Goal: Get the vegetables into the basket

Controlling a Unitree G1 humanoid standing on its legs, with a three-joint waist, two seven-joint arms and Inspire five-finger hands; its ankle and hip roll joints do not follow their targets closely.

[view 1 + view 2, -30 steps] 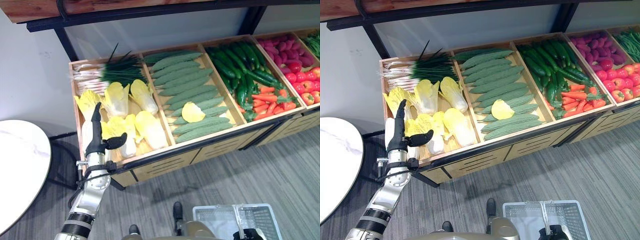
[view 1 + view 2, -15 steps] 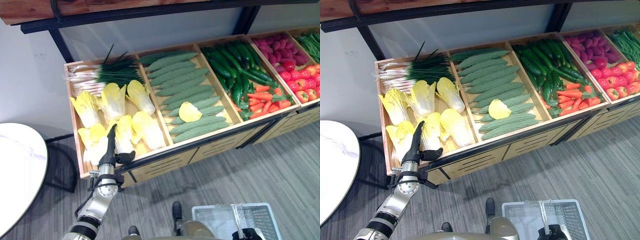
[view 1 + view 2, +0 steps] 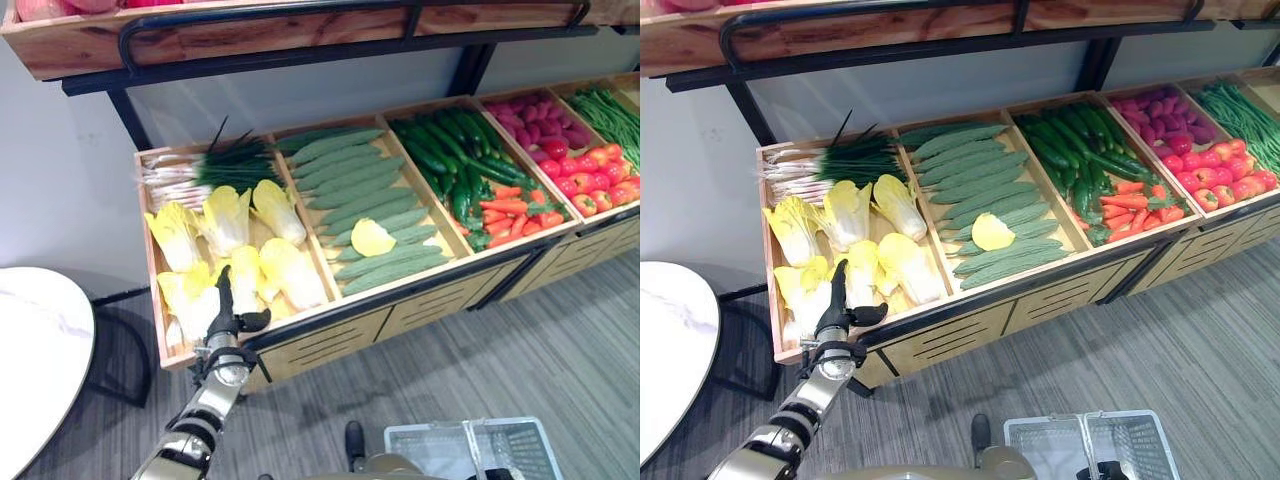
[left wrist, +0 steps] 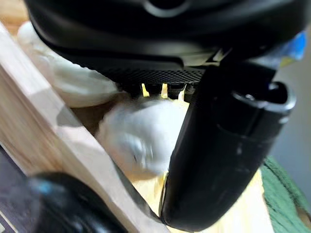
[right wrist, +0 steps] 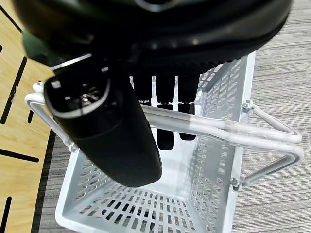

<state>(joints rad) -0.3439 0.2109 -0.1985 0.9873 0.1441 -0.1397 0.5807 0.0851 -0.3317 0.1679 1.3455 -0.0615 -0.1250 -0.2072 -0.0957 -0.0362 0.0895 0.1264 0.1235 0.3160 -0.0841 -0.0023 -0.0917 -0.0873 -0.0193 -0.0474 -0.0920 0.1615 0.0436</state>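
Pale yellow napa cabbages [image 3: 228,215] fill the leftmost wooden crate [image 3: 152,262] of the stand. My left hand [image 3: 226,312] is open at that crate's front edge, fingers straight and thumb spread. It lies against the nearest cabbage [image 4: 135,141]. A white plastic basket [image 3: 432,446] hangs low beside me. My right hand [image 5: 165,114] is hooked round the basket's two handles [image 5: 221,128]. The basket holds nothing.
Spring onions [image 3: 205,164] lie behind the cabbages. To the right are crates of bitter gourds [image 3: 355,185] with a stray cabbage piece [image 3: 372,238], cucumbers [image 3: 445,160], carrots [image 3: 502,208] and red vegetables [image 3: 590,165]. A round white table [image 3: 35,350] stands left. A shelf [image 3: 250,40] overhangs.
The camera has tilted, bringing the upper shelf into view. My left hand has moved down and a little rightward, at the crate's front edge. The basket stays held.
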